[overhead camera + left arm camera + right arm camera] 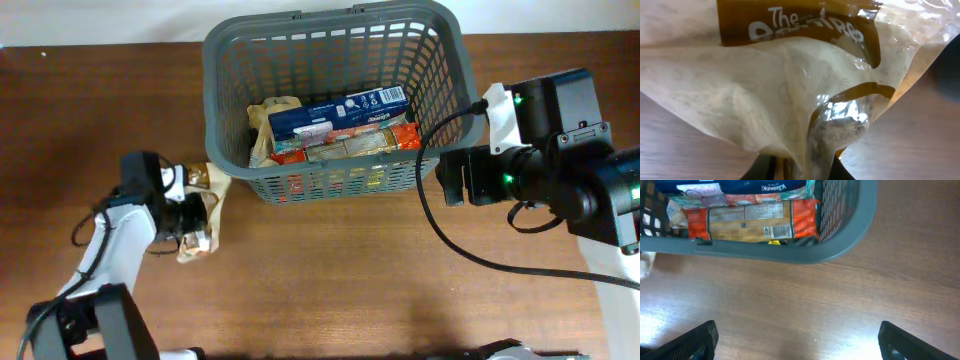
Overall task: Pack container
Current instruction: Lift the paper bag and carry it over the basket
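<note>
The container (330,183), a large dark grey slotted basket, stands at the back centre and holds several grocery packets. In the right wrist view its rim (840,245) curves across the top. A cream and brown plastic bag (214,212) lies on the table by the basket's front left corner. My left gripper (192,215) is shut on this bag. The bag (765,90) fills the left wrist view, its lower fold pinched between the two dark fingers of that gripper (797,167). My right gripper (450,180) hovers just right of the basket, and in its wrist view the gripper (797,340) stands open over bare wood.
Inside the basket lie a blue box (340,110), a red-orange packet (350,145) and a crumpled cream bag (270,115). The red packet (750,220) shows through the basket wall. A black cable (440,215) loops from the right arm across the wooden table (330,280).
</note>
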Tool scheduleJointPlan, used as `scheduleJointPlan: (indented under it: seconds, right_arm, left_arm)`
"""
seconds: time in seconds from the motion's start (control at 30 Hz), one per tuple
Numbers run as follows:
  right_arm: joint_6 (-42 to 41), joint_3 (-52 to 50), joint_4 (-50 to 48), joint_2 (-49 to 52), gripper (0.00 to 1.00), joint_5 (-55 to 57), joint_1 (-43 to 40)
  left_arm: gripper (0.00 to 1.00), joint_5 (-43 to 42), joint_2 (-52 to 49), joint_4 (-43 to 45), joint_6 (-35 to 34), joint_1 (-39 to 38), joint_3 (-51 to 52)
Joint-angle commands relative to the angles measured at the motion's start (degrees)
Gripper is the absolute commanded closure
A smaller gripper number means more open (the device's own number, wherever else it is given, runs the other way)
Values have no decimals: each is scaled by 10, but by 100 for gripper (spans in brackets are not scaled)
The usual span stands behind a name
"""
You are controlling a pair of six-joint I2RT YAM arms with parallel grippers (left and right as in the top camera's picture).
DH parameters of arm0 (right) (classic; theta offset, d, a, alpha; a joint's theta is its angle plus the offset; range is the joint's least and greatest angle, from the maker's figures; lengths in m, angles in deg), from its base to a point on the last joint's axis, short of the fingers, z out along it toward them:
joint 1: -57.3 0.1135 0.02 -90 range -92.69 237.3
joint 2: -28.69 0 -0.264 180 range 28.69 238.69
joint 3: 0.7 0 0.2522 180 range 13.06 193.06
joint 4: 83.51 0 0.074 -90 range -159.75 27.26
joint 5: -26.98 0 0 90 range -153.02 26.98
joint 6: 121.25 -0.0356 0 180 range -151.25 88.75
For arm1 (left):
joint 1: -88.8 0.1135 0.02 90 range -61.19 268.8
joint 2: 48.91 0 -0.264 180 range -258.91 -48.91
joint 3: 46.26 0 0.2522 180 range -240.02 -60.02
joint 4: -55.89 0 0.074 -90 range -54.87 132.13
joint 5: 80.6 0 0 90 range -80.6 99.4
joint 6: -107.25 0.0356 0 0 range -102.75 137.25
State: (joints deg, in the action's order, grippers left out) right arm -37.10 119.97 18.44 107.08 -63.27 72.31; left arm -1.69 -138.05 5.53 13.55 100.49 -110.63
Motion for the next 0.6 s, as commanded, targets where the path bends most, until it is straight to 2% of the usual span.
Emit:
scheduleJointPlan:
  seconds: [0.0,0.27,0.4,0.57]
  right_arm:
    - [0,1,-2,2,1,5,0]
    - [0,1,-2,2,1,5,0]
    - [0,1,-2,2,1,5,0]
    - [0,1,-2,2,1,5,0]
  left_arm:
    - [98,28,48,-19,3,1,-73]
    - [98,129,111,-90,3,1,-272]
    - [98,127,118,-107,-18,-1,-351]
    - [98,56,118,-121,-45,-38,-439]
